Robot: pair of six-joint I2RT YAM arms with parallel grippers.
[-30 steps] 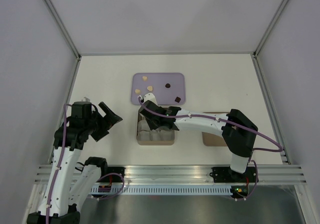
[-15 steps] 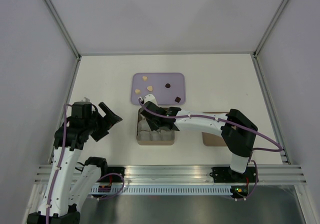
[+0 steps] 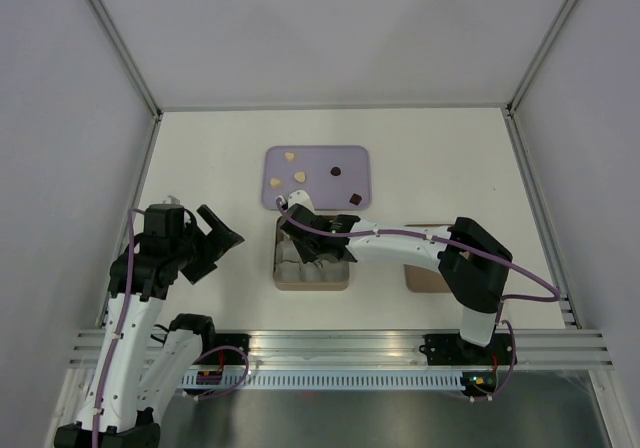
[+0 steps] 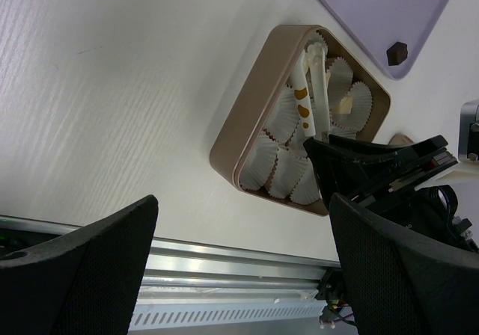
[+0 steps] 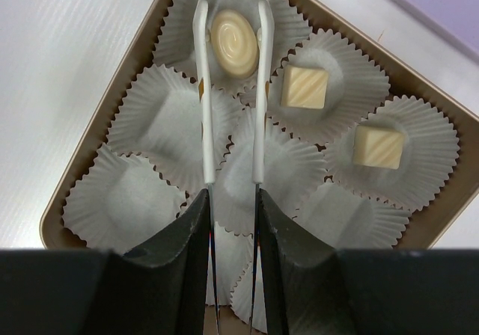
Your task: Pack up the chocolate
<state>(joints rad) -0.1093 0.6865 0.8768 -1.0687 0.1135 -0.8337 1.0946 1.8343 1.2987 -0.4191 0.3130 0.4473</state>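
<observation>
My right gripper is shut on the white tongs, over the brown box. The tongs' white tips stand on either side of an oval cream chocolate in the far corner paper cup; I cannot tell if they pinch it. Two square cream chocolates sit in cups beside it. The lilac tray holds three cream pieces and two dark squares. My left gripper is open and empty, left of the box.
Several empty white paper cups fill the remainder of the box. A tan flat piece lies under the right arm's forearm. White walls enclose the table on three sides; a metal rail runs along the near edge.
My right gripper with the tongs has edged slightly over the box. The left arm has not moved.
</observation>
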